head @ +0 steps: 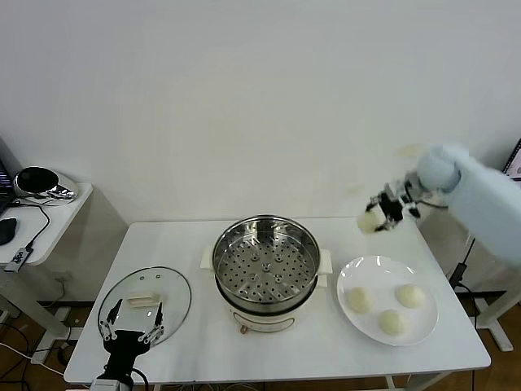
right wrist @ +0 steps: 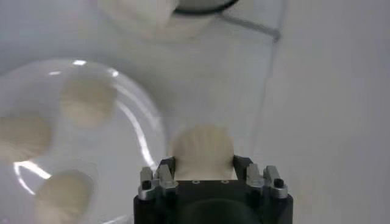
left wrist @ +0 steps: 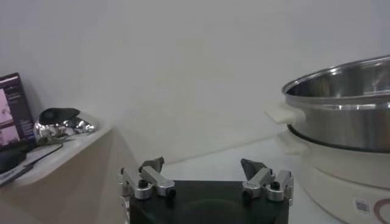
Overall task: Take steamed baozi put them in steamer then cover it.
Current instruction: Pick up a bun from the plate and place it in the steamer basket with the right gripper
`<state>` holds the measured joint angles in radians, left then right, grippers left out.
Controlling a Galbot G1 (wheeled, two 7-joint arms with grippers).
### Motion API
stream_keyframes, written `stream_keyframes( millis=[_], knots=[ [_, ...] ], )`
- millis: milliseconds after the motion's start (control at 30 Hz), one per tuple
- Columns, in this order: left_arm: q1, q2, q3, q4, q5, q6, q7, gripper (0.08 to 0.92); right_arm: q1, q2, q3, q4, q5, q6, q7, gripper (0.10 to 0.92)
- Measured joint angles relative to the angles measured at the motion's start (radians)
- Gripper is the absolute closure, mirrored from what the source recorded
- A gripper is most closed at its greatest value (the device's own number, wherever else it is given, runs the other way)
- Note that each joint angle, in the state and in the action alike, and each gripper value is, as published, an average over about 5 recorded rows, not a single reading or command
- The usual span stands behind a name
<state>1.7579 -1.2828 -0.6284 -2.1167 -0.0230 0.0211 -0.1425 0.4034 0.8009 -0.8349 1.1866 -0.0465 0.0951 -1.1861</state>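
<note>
Right now your right gripper [head: 381, 213] is clamped on one bun [right wrist: 202, 152], holding it in the air above the table's [head: 326, 342] far right corner, beyond the white plate [head: 352, 273]. Three more buns [head: 391, 309] lie on that plate, near one another. The steamer [head: 264, 269] stands mid-table just left of the plate, its perforated tray bare and its top uncovered. The glass lid [head: 145, 301] lies flat on the table to the steamer's left. Your left gripper [head: 130, 324] sits high at the table's near edge, over the lid's near rim, fingers spread wide and holding nothing.
</note>
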Motion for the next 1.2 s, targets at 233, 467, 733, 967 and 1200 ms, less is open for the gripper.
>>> stream_keyframes(
  millis=[233, 467, 733, 967, 1200],
  knots=[
    [0.002, -0.004, -0.014, -0.001, -0.005, -0.004, -0.001, 0.177, 0.08, 0.11, -0.111, 0.018, 0.049, 0.05, 0.037, 0.416],
    [-0.004, -0.01, -0.03, -0.01, -0.007, 0.002, -0.001, 0.177, 0.104, 0.232, -0.215, 0.025, 0.023, 0.132, 0.08, 0.414],
    [-0.008, -0.019, -0.044, -0.003, -0.01, 0.004, -0.001, 0.177, 0.088, 0.326, -0.306, 0.021, -0.061, 0.253, 0.144, 0.406],
    [-0.013, -0.024, -0.046, 0.005, -0.011, 0.002, -0.001, 0.177, 0.05, 0.386, -0.33, -0.023, -0.165, 0.352, 0.201, 0.406],
    [-0.01, -0.028, -0.047, 0.012, -0.012, -0.005, -0.002, 0.177, 0.014, 0.428, -0.335, -0.084, -0.24, 0.423, 0.246, 0.405]
  ],
)
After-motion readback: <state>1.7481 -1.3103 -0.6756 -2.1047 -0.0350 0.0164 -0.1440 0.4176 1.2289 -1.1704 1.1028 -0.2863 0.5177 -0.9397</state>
